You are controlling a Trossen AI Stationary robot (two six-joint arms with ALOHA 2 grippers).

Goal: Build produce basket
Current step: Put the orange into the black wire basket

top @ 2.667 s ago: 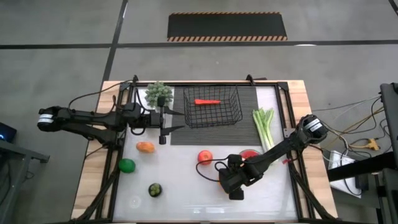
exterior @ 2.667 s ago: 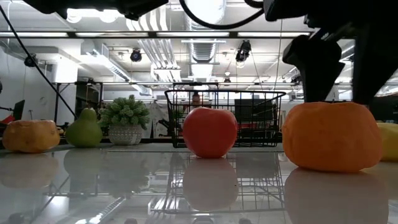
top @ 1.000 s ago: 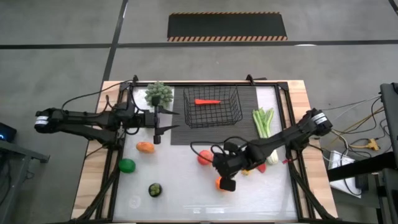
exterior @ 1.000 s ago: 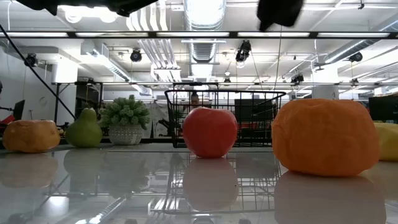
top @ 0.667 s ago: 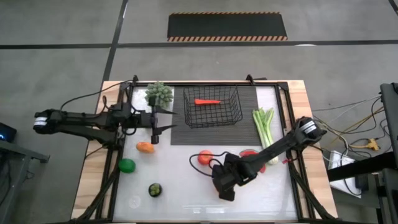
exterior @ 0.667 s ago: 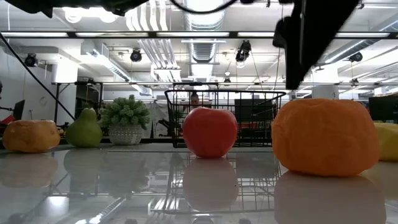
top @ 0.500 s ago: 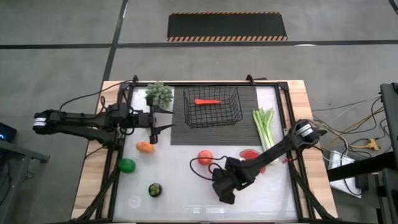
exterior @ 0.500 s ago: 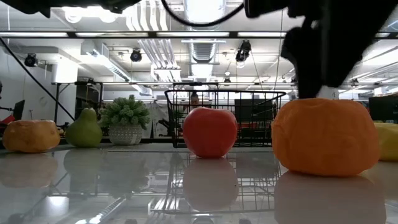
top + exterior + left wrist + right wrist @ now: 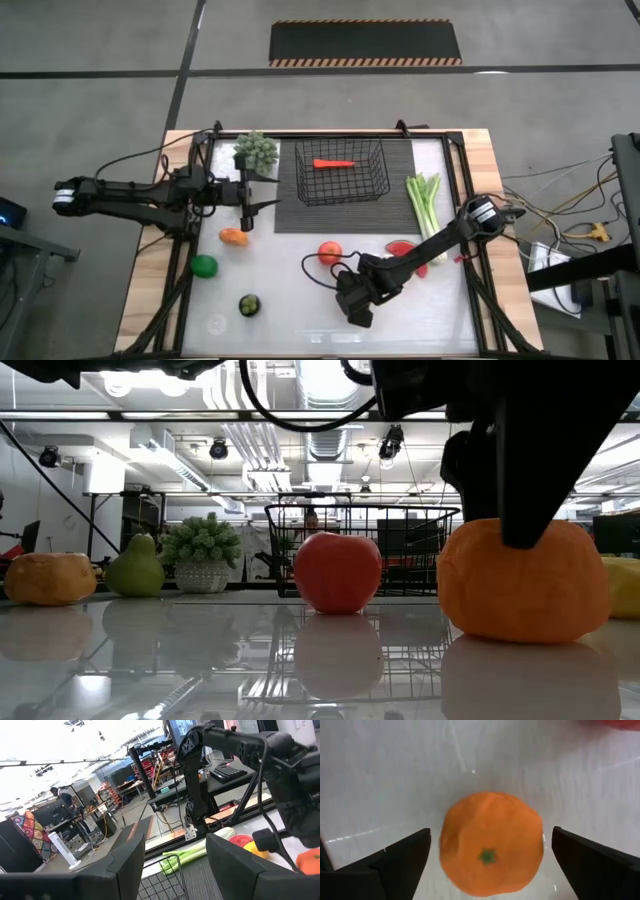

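The orange (image 9: 491, 851) sits on the white tabletop near the near edge. My right gripper (image 9: 491, 840) is open above it, pointing down, one finger on each side with a gap to the fruit. In the low view one dark finger stands in front of the orange (image 9: 520, 580), the other behind it. In the high view the right gripper (image 9: 355, 303) hides the orange. The black wire basket (image 9: 340, 172) stands on the ribbed mat and holds the carrot (image 9: 333, 163). My left gripper (image 9: 247, 207) hovers open left of the basket.
Red apple (image 9: 329, 252), watermelon slice (image 9: 400, 246), celery (image 9: 425, 203), orange-yellow fruit (image 9: 233, 237), green fruit (image 9: 204, 265) and dark round fruit (image 9: 249, 305) lie on the table. A potted plant (image 9: 256, 150) stands at the far left. A lemon (image 9: 625, 585) sits beside the orange.
My right gripper has moved toward the near edge and come down over the orange, its open fingers now on either side of it. The orange has shifted slightly.
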